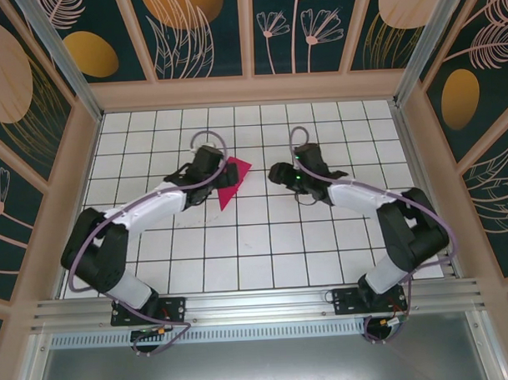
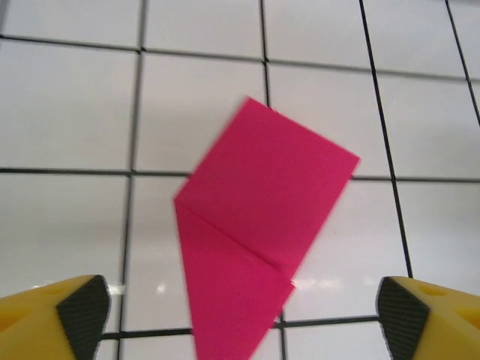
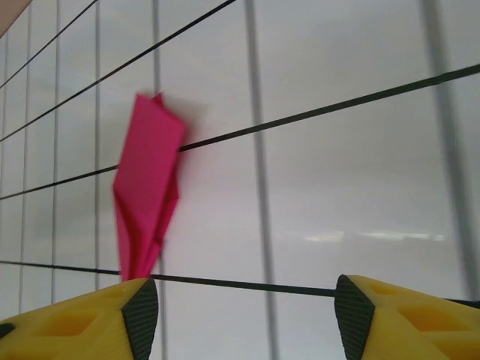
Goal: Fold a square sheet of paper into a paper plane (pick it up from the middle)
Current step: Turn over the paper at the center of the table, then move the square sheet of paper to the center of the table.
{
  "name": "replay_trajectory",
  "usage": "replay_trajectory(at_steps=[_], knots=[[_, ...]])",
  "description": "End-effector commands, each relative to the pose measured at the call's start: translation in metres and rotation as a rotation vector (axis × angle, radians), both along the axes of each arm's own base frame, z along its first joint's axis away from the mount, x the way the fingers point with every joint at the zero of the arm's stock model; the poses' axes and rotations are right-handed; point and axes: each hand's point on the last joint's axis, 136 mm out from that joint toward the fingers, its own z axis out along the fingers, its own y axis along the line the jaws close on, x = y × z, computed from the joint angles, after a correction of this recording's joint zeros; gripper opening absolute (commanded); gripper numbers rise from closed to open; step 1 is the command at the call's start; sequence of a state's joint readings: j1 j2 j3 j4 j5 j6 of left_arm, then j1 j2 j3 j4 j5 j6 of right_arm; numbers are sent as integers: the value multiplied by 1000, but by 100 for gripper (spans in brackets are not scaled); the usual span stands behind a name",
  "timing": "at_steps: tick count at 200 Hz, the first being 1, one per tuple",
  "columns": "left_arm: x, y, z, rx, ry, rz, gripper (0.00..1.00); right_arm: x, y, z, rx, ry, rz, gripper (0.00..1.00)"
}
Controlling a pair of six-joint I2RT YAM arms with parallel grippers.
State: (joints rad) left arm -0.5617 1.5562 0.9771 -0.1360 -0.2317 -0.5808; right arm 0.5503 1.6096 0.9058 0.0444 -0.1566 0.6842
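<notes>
The folded sheet of paper [image 2: 255, 217] lies on the white gridded counter [image 1: 323, 254], between and just ahead of the left fingers [image 2: 82, 307], which stand wide apart and hold nothing. It is magenta-pink and kite-shaped, with a diagonal crease and its narrow end toward those fingers. The right fingers [image 3: 142, 307], also spread wide and empty, face it from nearby. Both arms reach forward, wrists angled inward.

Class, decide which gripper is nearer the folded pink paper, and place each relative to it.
Left. The left gripper sits at the folded pink paper's left edge; the right gripper stands apart on its right.
</notes>
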Motion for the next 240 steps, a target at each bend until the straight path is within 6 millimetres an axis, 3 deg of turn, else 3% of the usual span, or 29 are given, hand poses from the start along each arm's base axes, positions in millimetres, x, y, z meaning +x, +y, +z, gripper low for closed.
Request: replay_trajectory(at_steps=[1,34,57,81,112,138,161,183,205,229,240], knots=[[-3,26,-8,-62,9,69,99,-1,48,2,14,24,50,62],[-13,76,-15,-72,5,219,98,-7,121,-12,36,78,154,43],[-22,102,-20,-87,1,293,99,-11,157,-19,43,95,207,38],[-29,122,-24,-90,-1,355,99,-11,183,-31,39,123,246,37],[-35,134,-25,-82,-1,372,99,-11,194,-61,-18,192,257,35],[-36,132,-27,-79,7,357,99,-12,186,-78,-94,219,273,34],[-35,127,-28,-91,11,328,98,-20,167,-92,-164,233,324,34],[-33,121,-28,-106,14,294,98,-43,139,-108,-216,253,469,33],[-32,113,-29,-124,15,255,98,-75,97,-122,-284,274,627,33],[-30,105,-29,-149,19,222,99,-99,60,-116,-356,253,739,35],[-29,102,-30,-163,23,211,98,-99,50,-107,-391,218,748,36]])
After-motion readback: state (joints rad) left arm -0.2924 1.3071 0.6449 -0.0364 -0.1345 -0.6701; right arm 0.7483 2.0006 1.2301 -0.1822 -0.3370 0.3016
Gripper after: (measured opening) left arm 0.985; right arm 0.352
